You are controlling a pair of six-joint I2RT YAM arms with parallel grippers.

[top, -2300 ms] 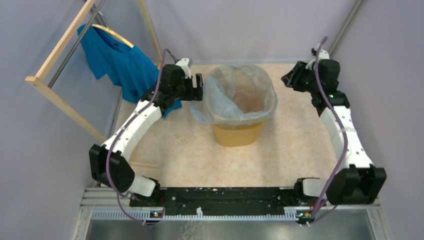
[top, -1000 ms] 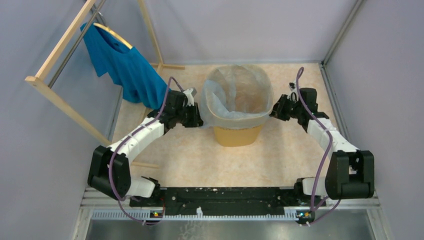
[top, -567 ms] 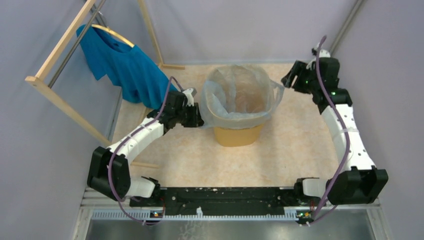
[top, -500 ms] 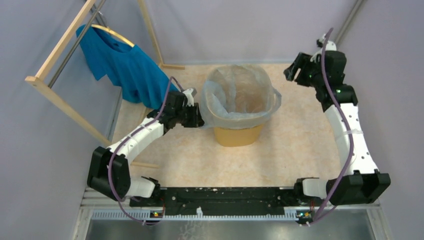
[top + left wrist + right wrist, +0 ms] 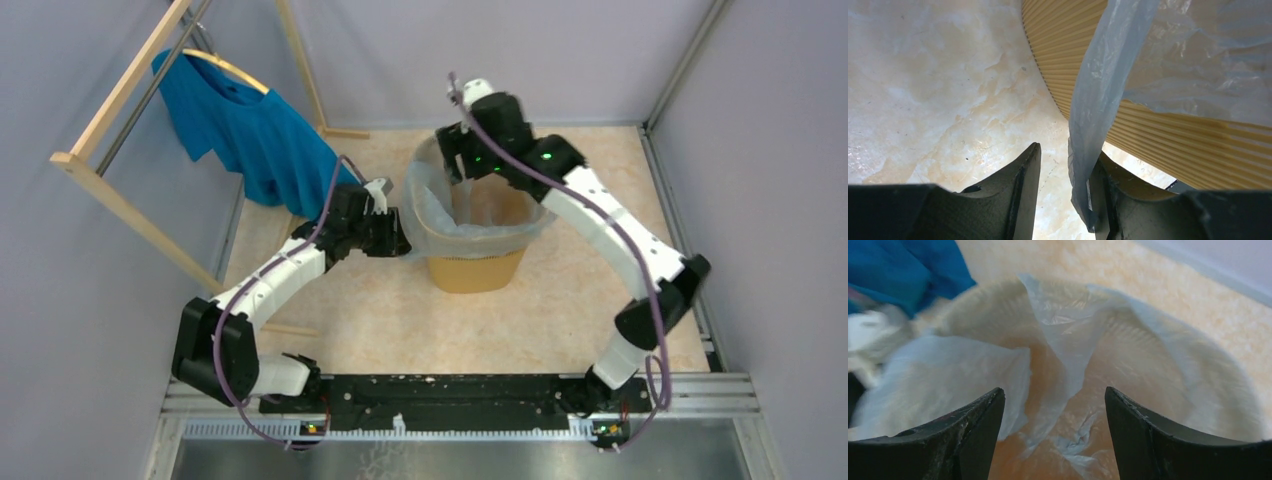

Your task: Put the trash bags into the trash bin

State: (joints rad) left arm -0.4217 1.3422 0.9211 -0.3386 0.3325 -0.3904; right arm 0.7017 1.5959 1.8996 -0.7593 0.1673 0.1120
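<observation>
The left gripper (image 5: 1064, 150) sat partly open just outside the trash bin (image 5: 1158, 140), whose ribbed wall rose directly ahead of its fingers. A strip of the trash bag (image 5: 1098, 100) ran down between the jaws and lay against one finger. It looked loose rather than pinched, though the view was too close to be sure. The right gripper (image 5: 1053, 390) hung above the bin's mouth, jaws spread wide with nothing between them. Below it the bag lined the bin, its edge folded over the rim. A blue T-shirt (image 5: 898, 265) hung to the left of the bin.
</observation>
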